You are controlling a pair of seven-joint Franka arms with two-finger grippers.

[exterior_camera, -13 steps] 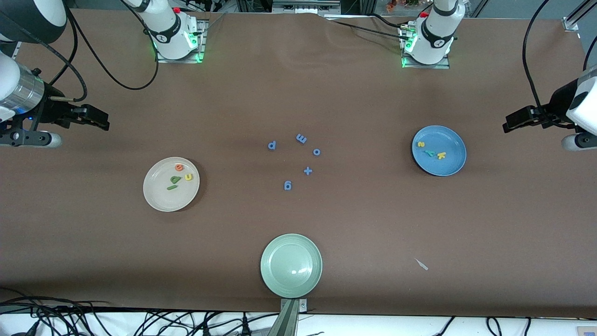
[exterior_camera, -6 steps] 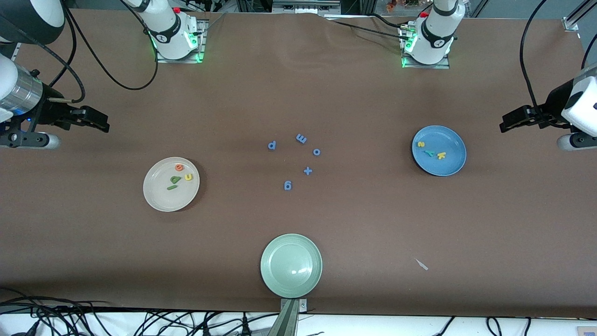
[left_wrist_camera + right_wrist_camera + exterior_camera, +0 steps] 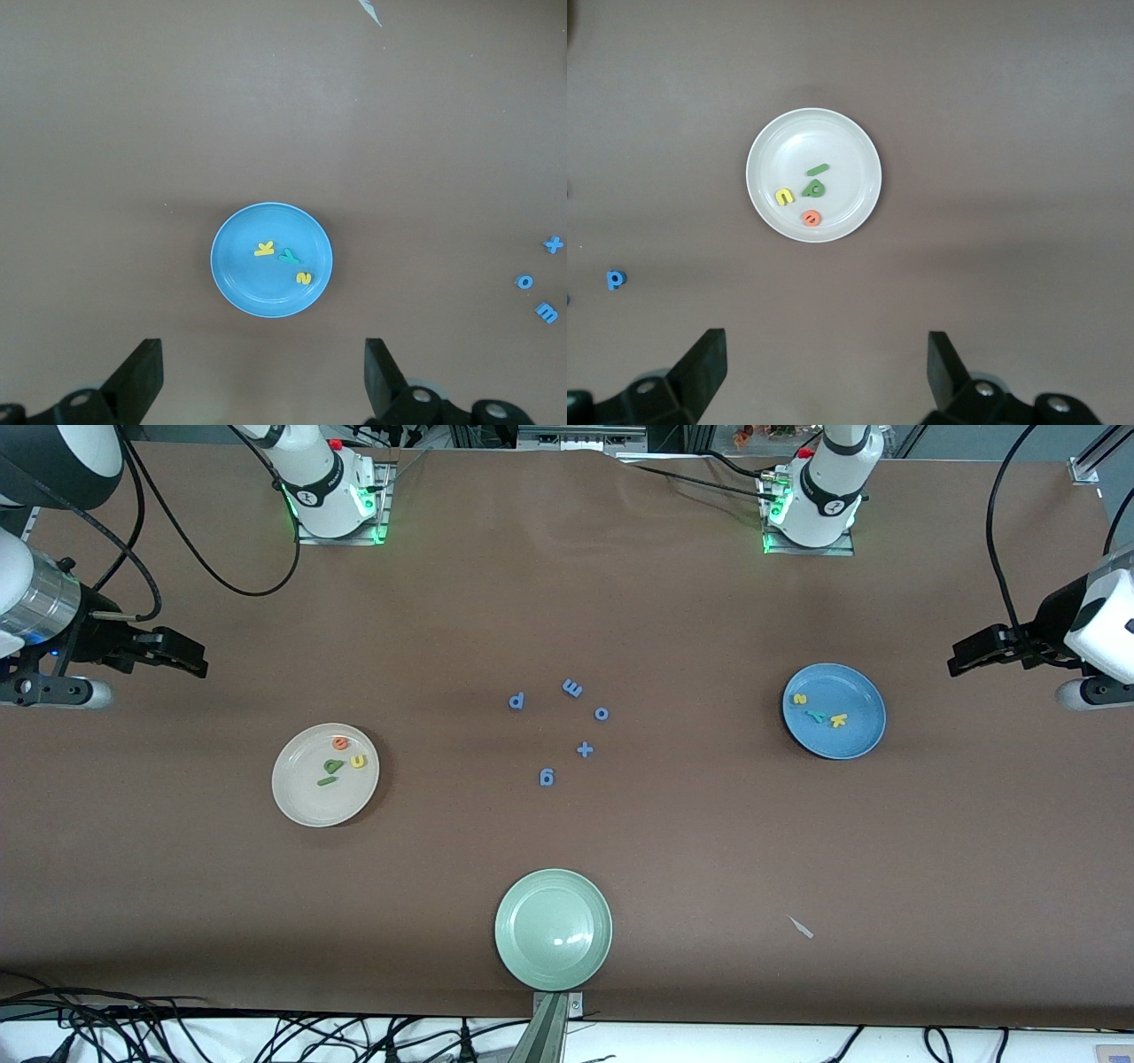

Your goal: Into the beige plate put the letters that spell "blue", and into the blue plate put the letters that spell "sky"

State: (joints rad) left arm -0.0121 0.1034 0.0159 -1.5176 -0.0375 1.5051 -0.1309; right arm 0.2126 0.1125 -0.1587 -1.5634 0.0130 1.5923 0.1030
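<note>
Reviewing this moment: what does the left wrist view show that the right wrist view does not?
Only the left wrist view shows the blue plate holding the yellow k, teal y and yellow s, plus the open left claw and a blue plus sign, o and m.

Only the right wrist view shows the beige plate holding the green l, olive b, yellow u and orange e, plus the open right claw and a blue p.

Both show the brown table.
</note>
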